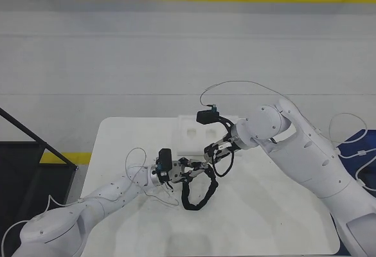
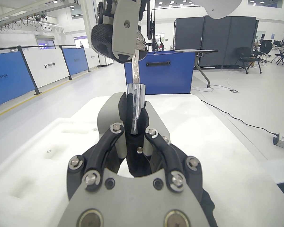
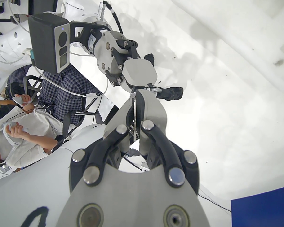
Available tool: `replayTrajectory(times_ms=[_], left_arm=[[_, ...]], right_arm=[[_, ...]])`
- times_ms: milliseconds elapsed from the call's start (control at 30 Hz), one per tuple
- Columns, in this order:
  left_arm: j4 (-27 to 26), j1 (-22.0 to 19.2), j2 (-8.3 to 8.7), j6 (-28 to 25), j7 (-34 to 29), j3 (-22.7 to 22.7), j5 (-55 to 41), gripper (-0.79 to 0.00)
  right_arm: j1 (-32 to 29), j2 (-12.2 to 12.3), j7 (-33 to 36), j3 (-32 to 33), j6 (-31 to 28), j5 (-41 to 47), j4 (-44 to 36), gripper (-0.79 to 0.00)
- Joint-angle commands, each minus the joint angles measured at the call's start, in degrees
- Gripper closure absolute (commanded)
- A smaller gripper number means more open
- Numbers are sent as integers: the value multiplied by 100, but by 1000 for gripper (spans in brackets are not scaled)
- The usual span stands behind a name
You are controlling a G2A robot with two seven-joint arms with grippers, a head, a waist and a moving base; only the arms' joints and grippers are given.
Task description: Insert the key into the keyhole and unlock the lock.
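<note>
My left gripper [image 2: 132, 98] is shut on the chrome cylinder of a cable lock [image 2: 136, 105], held above the middle of the table. The lock's black cable [image 1: 199, 193] hangs in a loop below that gripper [image 1: 191, 172]. Right above the cylinder, my right gripper [image 3: 135, 95] is shut on a silver key [image 3: 133, 109]. In the left wrist view the key's blade [image 2: 135, 70] runs down from the right gripper [image 2: 119, 48] and meets the cylinder's end face. How deep it sits in the keyhole I cannot tell. In the top view the right gripper [image 1: 211, 153] nearly touches the left one.
A white foam tray [image 1: 191, 132] with square recesses lies on the white table [image 1: 271, 212] just behind both grippers. A blue cabinet [image 2: 161, 76] stands beyond the table's right edge. The table's right half is bare.
</note>
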Motion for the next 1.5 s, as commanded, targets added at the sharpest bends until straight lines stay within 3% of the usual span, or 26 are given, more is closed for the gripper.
replayTrajectory(times_ms=[0,1467], left_arm=[[-3,5,0,-26,-26,0,-32,0],[-154,2,79,234,235,0,91,0]], right_arm=[[11,-2,2,-2,5,-2,-9,0],[313,6,297,-72,23,-516,-390,0]])
